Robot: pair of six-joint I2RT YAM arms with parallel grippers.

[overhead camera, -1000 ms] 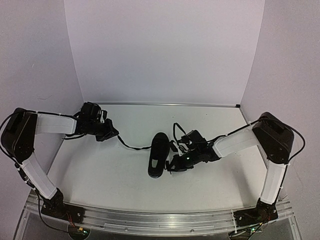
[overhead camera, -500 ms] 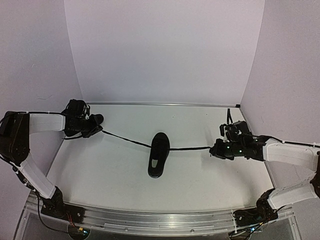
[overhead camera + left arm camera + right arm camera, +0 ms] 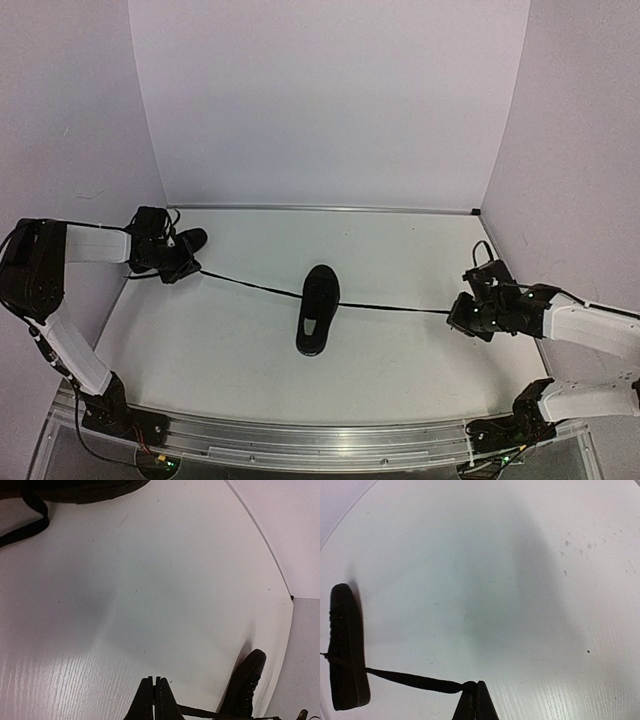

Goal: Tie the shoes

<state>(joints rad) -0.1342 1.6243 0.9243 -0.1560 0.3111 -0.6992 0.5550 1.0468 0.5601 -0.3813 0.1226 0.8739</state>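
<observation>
Black shoe (image 3: 316, 310) lies between left fingers (image 3: 145, 706) and right fingers (image 3: 484, 703), both clamped on its taut laces (image 3: 410, 680).

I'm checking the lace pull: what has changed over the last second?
The grippers drew apart: the left gripper further left, the right gripper from beside the shoe far to the right, pulling the slack laces straight. Both stayed shut on the laces; the shoe stayed put.

The top camera looks down over the desk (image 3: 250, 370) from its near edge; both wrist cameras skim low, sharing the central shoe (image 3: 318, 308).
</observation>
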